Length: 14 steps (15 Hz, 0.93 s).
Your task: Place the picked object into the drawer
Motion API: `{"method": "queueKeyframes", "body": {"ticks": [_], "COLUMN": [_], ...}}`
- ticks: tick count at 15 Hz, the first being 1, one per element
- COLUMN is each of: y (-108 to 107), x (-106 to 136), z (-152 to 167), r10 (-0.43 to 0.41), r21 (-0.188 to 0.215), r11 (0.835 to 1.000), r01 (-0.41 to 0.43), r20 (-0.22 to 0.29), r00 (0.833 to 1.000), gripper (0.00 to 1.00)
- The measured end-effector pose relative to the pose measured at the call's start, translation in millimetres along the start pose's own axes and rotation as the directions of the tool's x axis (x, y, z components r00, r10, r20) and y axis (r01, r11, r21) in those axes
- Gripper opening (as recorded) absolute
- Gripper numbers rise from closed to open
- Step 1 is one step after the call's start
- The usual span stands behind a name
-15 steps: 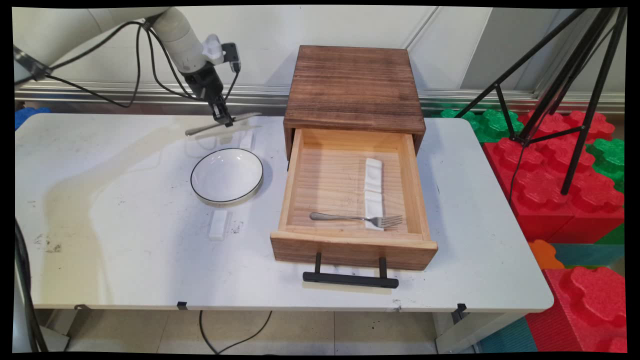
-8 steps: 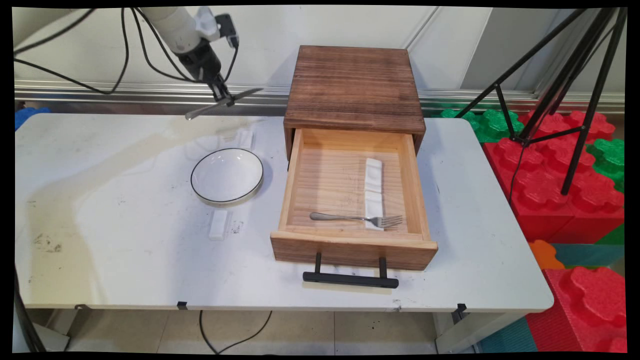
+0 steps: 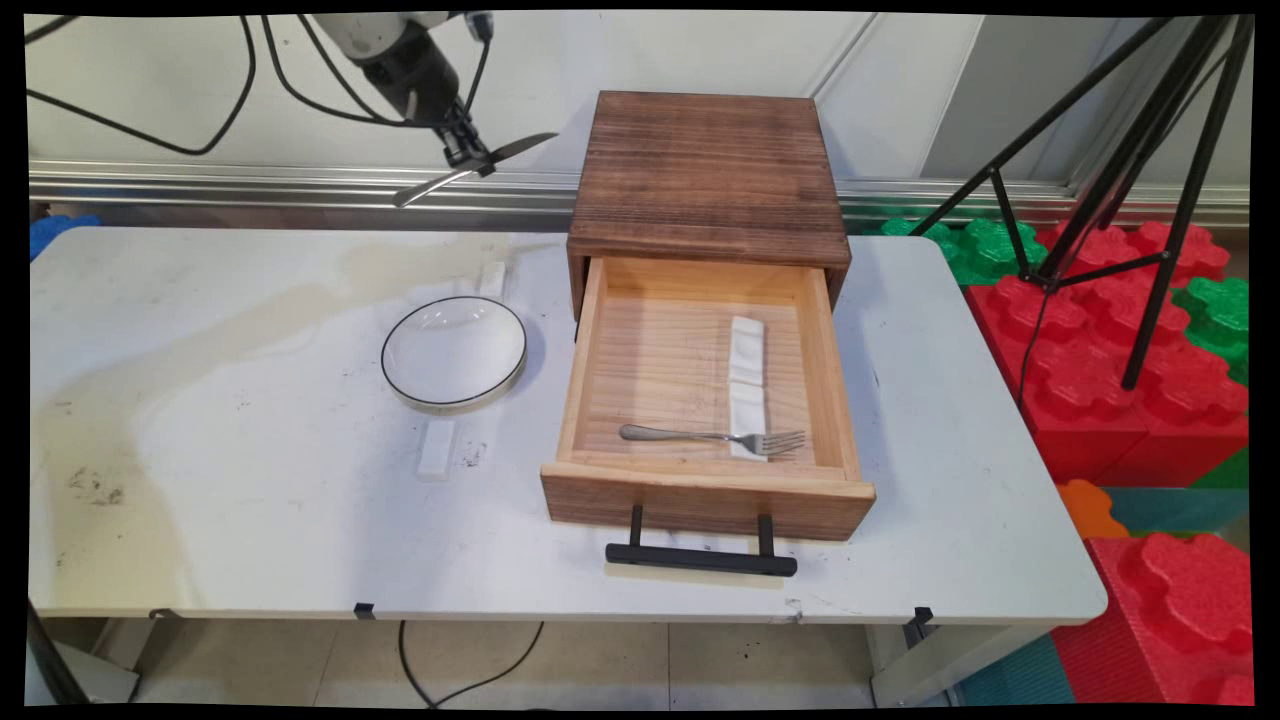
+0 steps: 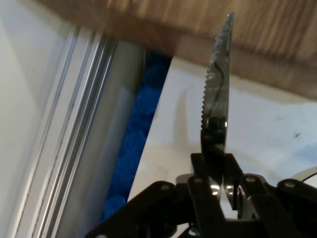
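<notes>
While our hand (image 3: 466, 158) pinches the knife (image 4: 218, 94) mid-length, we judge it light, stiff, slippery steel, safest held by its handle.

knife (image 4: 218, 89): handle hidden behind tool (image 4: 216, 171) | bowl (image 4: 309, 176): cut off at right edge

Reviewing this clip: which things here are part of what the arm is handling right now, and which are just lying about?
In hand:
- black two-finger gripper, shut on a serrated metal knife, high above the table's far side

Lying about:
- open wooden drawer box, nearest
- white black-rimmed bowl
- metal fork on white rests in the drawer
- small white block on the white table
</notes>
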<state>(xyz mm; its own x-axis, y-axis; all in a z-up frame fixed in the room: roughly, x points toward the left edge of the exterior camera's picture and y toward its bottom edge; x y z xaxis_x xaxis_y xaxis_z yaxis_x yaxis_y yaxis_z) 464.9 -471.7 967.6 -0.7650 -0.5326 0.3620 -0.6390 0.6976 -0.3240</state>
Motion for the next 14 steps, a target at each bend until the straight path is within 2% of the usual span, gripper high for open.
{"method": "queueKeyframes", "body": {"ticks": [6,10,14], "y": [36.6,54.8,84.4], "x": [44.3,64.1,93.9], "z": [-32.0,-38.8,-42.5], "r10": [0.067,0.086,0.096], "r21": [-0.027,-0.05,-0.09], "r11": [0.997,0.995,0.99], "r01": [-0.069,-0.091,-0.11], "r20": [-0.074,-0.102,-0.142], "r00": [0.995,0.991,0.985], "gripper": [0.0,0.0,0.0]}}
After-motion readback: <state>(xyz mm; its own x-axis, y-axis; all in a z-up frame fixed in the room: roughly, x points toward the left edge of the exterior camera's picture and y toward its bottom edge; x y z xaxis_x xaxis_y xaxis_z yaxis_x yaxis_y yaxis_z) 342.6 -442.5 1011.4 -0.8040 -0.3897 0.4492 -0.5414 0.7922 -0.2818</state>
